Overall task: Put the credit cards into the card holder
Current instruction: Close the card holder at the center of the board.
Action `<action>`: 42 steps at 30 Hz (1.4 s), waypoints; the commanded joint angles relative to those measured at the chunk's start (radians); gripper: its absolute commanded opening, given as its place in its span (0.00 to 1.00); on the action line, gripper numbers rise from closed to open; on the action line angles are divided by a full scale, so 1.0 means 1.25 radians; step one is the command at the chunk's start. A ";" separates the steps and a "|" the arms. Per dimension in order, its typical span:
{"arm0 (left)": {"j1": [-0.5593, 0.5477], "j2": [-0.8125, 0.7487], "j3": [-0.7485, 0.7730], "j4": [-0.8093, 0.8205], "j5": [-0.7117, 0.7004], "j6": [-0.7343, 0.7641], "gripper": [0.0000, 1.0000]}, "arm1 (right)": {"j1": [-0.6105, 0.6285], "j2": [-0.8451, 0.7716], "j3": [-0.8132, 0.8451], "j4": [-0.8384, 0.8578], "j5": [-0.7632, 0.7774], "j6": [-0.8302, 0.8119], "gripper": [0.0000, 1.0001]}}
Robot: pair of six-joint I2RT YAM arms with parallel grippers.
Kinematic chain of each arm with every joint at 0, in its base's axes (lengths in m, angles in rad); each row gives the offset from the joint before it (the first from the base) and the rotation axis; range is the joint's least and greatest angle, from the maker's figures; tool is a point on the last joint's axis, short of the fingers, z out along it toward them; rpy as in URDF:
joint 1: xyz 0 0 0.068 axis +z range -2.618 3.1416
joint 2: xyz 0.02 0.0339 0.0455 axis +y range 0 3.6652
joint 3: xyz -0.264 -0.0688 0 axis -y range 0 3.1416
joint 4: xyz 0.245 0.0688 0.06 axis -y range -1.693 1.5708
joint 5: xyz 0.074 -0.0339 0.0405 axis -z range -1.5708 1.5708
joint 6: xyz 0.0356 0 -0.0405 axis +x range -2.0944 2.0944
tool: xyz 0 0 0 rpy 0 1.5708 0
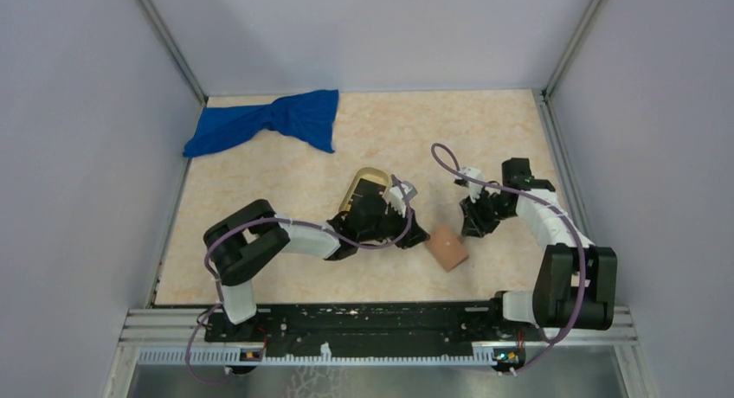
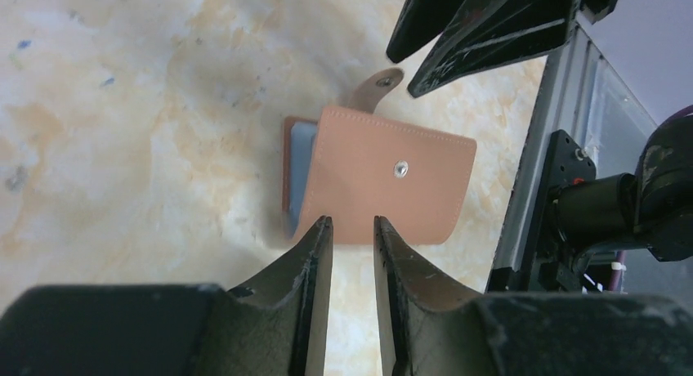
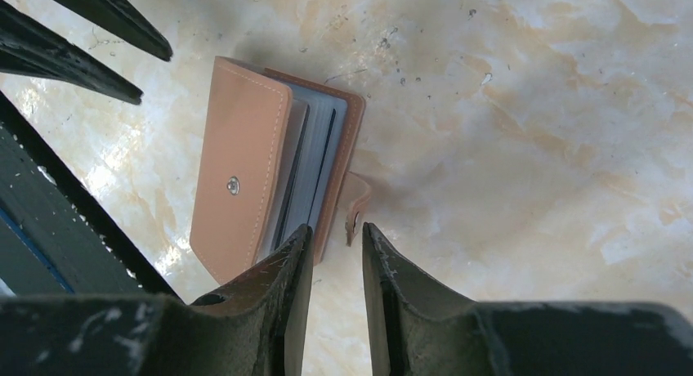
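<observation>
- The card holder (image 1: 447,247) lies flat on the surface (image 1: 485,138), between the two claws and toward the near side.
- Its cover is loosely folded over and not fastened. The snap flap (image 3: 357,204) sticks out free, and blue-grey leaves show along one open edge.
- The left claw (image 2: 353,229) is only a narrow slit apart and holds nothing. Its tips sit just beside one edge of the holder.
- The right claw (image 3: 331,235) is also narrowly parted and empty. It hangs just beside the opposite side, where the flap and open leaves are.
- Both claws are about equally close; I cannot tell which is nearer. The right one faces the opening, so it seems better placed to lift the cover.
- The credit cards are partly visible in the oval tray. The oval tray (image 1: 370,175) is mostly hidden under the left arm.
- The rail (image 1: 372,316) at the arm bases is near the holder, so there is little room that way. The far half of the surface gives room to move, and the blue cloth (image 1: 268,123) is well apart at the far left.
</observation>
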 commanded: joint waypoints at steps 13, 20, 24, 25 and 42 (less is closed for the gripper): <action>0.004 0.118 0.177 -0.104 0.131 0.039 0.26 | -0.033 -0.114 0.026 -0.194 -0.254 -0.320 0.18; 0.004 0.149 0.178 -0.072 0.126 0.008 0.20 | -0.024 -0.063 -0.043 -0.269 -0.246 -0.582 0.00; 0.004 0.158 0.175 -0.061 0.117 -0.002 0.19 | -0.017 -0.065 -0.091 -0.221 -0.179 -0.628 0.00; 0.004 0.160 0.175 -0.056 0.118 -0.005 0.19 | -0.014 -0.066 -0.099 -0.198 -0.157 -0.617 0.00; 0.005 0.190 0.174 0.029 0.147 -0.084 0.17 | 0.013 -0.032 -0.124 -0.108 -0.069 -0.543 0.00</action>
